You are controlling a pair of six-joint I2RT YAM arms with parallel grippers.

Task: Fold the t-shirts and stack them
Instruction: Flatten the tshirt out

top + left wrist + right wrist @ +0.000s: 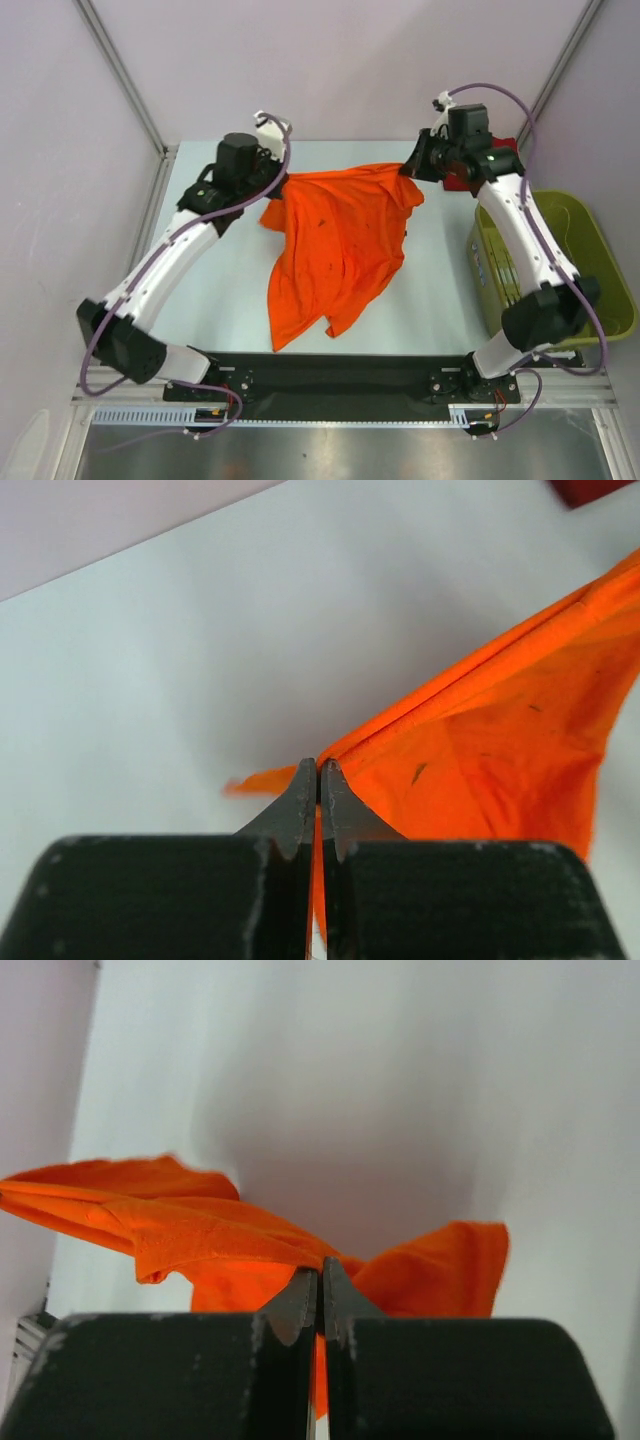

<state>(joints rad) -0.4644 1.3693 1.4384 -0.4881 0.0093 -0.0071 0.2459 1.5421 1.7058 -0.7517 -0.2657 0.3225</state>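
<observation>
Both arms reach from their bases at the bottom of the overhead frame up toward the far edge of the white table (215, 295), elbows bowed outward. The left arm curves up the left side and the right arm up the right side. Between them hangs the orange t-shirt (340, 245). Its upper edge is stretched from the upper left of centre to the upper right of centre, and the rest drapes down in loose folds toward the middle of the table, narrowing to a crumpled tail at the lower centre. The left gripper (318, 767) has its jaws pressed together on a folded corner of the orange cloth, with a taut hem running away to the upper right in its wrist view. The right gripper (320, 1267) is likewise pinched tight on the shirt's other top corner, the fabric bunching to either side of its fingertips. A sliver of the dark red t-shirt (600, 488) shows at the far upper right, near the right wrist. The olive-green basket (578, 240) sits at the right edge.
</observation>
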